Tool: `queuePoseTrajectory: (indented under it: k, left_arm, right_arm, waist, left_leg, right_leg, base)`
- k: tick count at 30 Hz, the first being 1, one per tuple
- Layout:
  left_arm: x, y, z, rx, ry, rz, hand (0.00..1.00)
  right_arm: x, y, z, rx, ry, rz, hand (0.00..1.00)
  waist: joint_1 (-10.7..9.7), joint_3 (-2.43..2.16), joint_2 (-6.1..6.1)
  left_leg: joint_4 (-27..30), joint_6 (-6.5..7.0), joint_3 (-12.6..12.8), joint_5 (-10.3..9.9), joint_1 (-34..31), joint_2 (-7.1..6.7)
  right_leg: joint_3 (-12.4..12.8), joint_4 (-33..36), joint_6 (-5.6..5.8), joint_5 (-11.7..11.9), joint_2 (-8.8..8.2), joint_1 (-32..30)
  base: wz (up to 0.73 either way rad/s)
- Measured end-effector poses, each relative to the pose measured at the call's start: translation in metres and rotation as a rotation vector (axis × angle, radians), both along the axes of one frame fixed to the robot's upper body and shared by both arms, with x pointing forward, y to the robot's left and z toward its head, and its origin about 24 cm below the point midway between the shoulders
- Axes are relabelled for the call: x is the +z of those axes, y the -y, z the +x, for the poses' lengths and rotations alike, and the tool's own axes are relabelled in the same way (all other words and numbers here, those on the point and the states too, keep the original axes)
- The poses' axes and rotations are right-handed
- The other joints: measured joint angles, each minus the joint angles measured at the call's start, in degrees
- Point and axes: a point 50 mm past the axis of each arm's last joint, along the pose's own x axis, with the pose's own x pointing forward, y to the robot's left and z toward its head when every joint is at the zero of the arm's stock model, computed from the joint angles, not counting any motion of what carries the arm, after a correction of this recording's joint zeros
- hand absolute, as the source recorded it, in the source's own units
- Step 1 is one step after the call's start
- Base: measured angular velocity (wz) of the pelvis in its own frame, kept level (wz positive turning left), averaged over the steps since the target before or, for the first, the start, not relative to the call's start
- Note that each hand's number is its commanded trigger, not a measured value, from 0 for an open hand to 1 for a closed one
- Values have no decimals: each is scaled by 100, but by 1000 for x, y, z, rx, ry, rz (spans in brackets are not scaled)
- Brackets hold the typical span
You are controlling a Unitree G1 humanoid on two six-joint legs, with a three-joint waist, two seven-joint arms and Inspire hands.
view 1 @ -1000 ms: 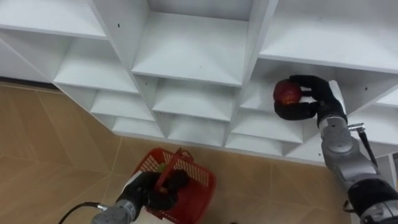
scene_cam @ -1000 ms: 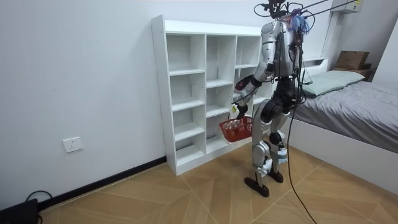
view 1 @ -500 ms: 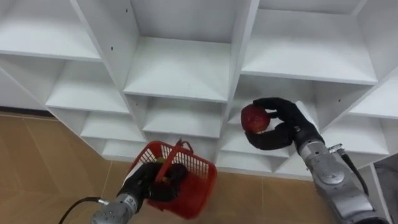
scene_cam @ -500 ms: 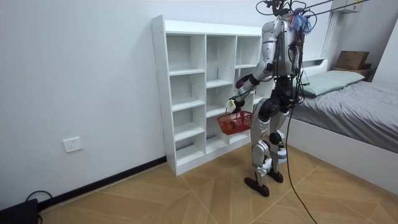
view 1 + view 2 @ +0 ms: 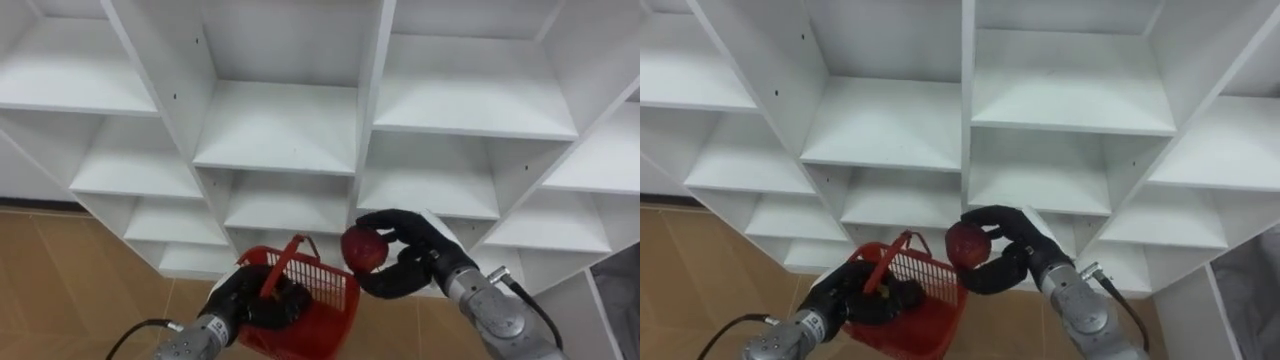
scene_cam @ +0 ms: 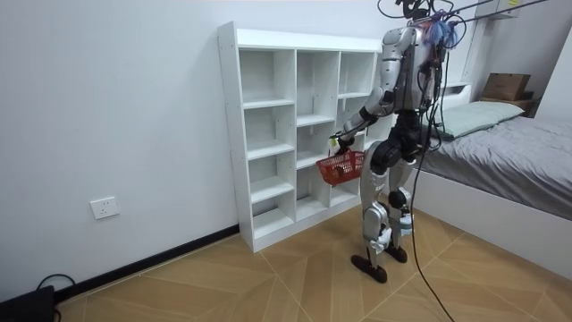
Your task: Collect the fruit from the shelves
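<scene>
My right hand (image 5: pixel 415 262) (image 5: pixel 1008 252) is shut on a red apple (image 5: pixel 364 249) (image 5: pixel 967 244), held in the air just right of and slightly above the red basket (image 5: pixel 305 305) (image 5: pixel 915 302). My left hand (image 5: pixel 255 303) (image 5: pixel 855 298) is curled round the basket's handle and holds it raised in front of the lower shelves. Something yellowish lies inside the basket, mostly hidden. The white closet (image 5: pixel 290 130) (image 6: pixel 295 125) of open compartments stands right before me. In the room view I stand upright facing it, basket (image 6: pixel 341 166) at waist height.
The closet's compartments in the eye views hold nothing. Wooden floor (image 5: pixel 70 270) lies below at the left. In the room view a bed (image 6: pixel 500 156) stands close behind me at the room view's right, and a wall socket (image 6: pixel 105 207) is at the room view's left.
My right hand has drawn the apple out of the right-hand compartment and down-left toward the basket. My left hand has lifted the basket higher. The head camera has tilted up.
</scene>
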Motion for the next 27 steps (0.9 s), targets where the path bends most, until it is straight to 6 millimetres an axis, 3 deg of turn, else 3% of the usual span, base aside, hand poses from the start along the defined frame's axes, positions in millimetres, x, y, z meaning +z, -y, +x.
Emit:
queuePoseTrajectory:
  k: [27]
  left_arm:
    - [9, 5, 8, -19, 56, -9, 100]
  right_arm:
    - [-15, -20, -13, 66, -52, -24, 100]
  waist:
    - [0, 46, 61]
  left_leg:
    - [-41, -18, -41, -17, -162, 6]
  right_leg:
    - [-73, -120, 0, -3, 13, -107]
  base:
    - [1]
